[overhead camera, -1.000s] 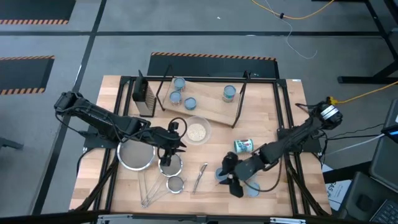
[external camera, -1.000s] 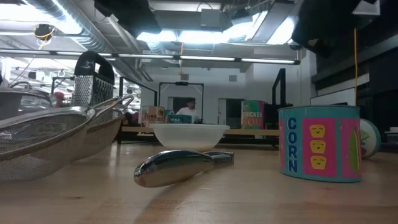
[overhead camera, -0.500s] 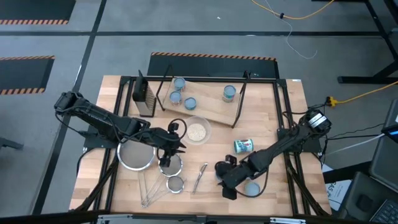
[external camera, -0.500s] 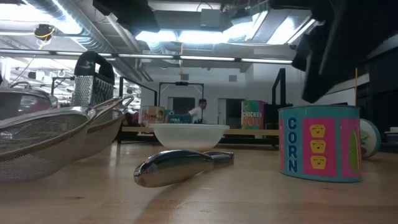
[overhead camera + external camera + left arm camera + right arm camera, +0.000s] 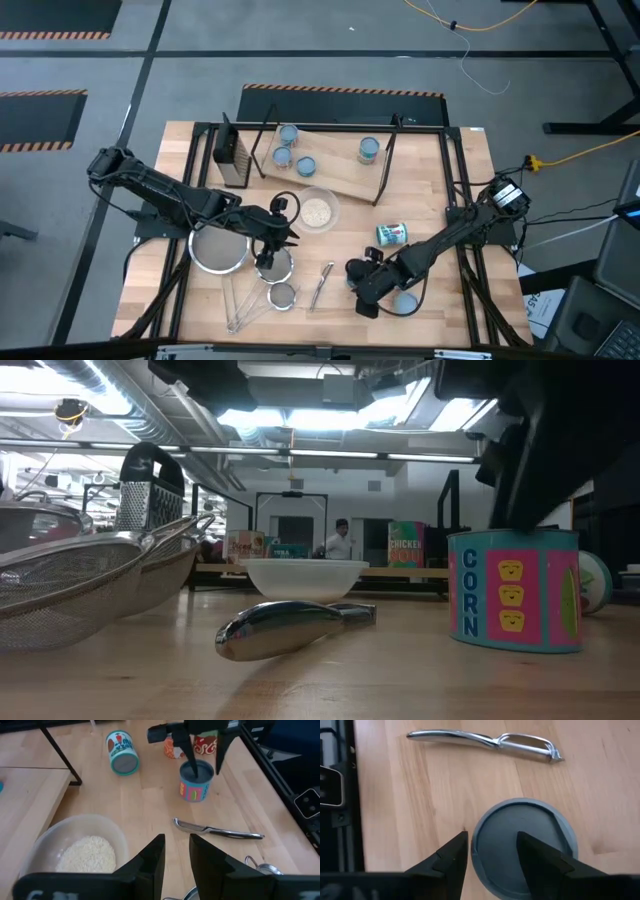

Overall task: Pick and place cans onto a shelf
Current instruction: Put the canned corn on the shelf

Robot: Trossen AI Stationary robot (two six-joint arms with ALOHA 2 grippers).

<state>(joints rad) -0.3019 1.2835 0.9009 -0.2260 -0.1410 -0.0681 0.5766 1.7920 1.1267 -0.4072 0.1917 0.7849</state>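
Observation:
Four cans with pale blue tops [image 5: 288, 133] stand on the light-wood shelf [image 5: 340, 178] at the far side. One can [image 5: 391, 235] lies on its side on the table, and another [image 5: 405, 301] stands near the front edge. My right gripper [image 5: 362, 290] is open, right above an upright can labelled CORN [image 5: 512, 592], which it mostly hides in the high view. In the right wrist view one finger [image 5: 452, 855] stands outside the can's rim and the other [image 5: 540, 860] over its top [image 5: 520, 827]. My left gripper [image 5: 278, 238] waits over the strainers, its fingers a little apart. My right gripper comes at the CORN can from above, fingers pointing down, and in the low view its dark fingers reach the top rim [image 5: 525, 530]. I cannot tell whether they touch it. The can stands upright on the table.
A clear bowl of grains [image 5: 318, 211] stands mid-table and a box grater [image 5: 232, 155] beside the shelf. Steel mesh strainers [image 5: 220, 250] and a metal peeler [image 5: 322, 285] lie near the front. More cans [image 5: 206, 742] stand just behind the CORN can.
My right gripper has gone down to right over the CORN can's top, which it now covers in the high view. The can has stayed in place.

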